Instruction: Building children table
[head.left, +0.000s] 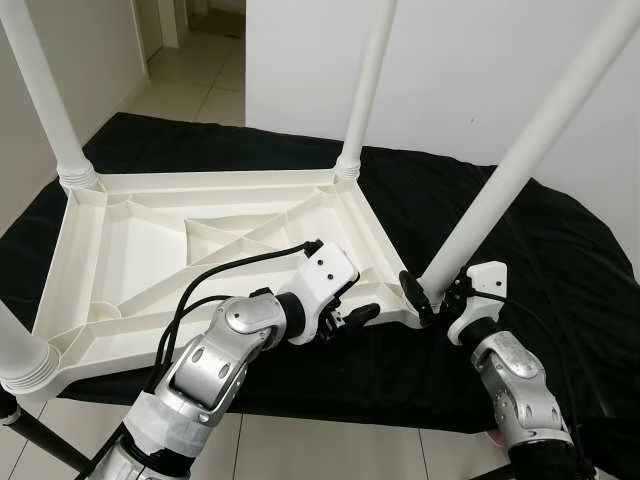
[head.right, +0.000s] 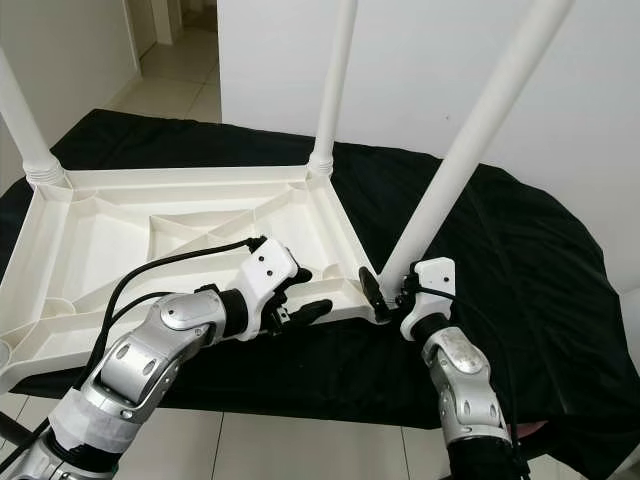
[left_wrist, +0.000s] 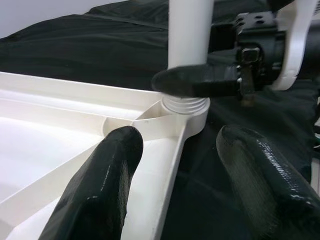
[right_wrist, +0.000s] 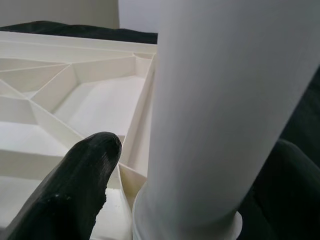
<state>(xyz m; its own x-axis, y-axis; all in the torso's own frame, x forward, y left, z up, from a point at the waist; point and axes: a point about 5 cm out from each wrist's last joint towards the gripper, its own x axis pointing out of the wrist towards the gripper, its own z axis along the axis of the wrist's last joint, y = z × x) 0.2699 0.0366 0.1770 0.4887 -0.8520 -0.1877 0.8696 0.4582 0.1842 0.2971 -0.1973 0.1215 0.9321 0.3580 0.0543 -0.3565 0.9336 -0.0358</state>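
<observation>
Right claw (head.left: 432, 297) open around near leg (head.left: 520, 165) at socket, probably to screw it home. Left claw (head.left: 352, 318), fingers apart, straddles tabletop (head.left: 150, 250) rim by near right corner, steadying. Tabletop inverted on black cloth (head.left: 560, 250); other legs upright beyond.

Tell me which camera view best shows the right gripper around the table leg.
The left wrist view: it shows the right gripper from the side, one black finger across the table leg just above the threaded socket. The right wrist view is too close, with the leg between its fingers. Both eye views show the gripper small, from above.
</observation>
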